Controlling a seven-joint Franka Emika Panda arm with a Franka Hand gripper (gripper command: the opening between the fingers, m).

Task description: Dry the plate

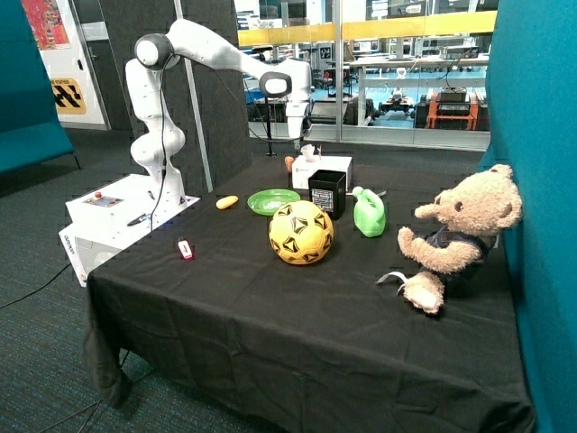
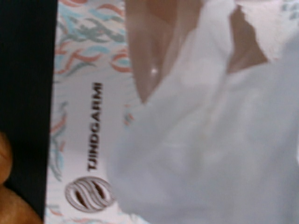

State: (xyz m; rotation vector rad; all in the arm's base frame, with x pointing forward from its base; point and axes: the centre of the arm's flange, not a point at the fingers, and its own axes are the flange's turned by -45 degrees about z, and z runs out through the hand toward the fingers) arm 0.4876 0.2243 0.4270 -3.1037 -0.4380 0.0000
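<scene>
Black-draped table (image 1: 297, 307), round green plate (image 1: 273, 200), tool (image 1: 305, 137) over tissue box (image 1: 326, 166), grip perhaps indiscernible.

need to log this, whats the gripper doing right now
Gripper: directly above the tissue sticking out of the white tissue box, behind the plate; open or shut cannot be told.

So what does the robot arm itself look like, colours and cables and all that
The arm is glossy white with rounded segments and dark grey joint caps. A thin black cable runs down its lower section. It stands on a white base box with a red button. The gripper looks white.
</scene>
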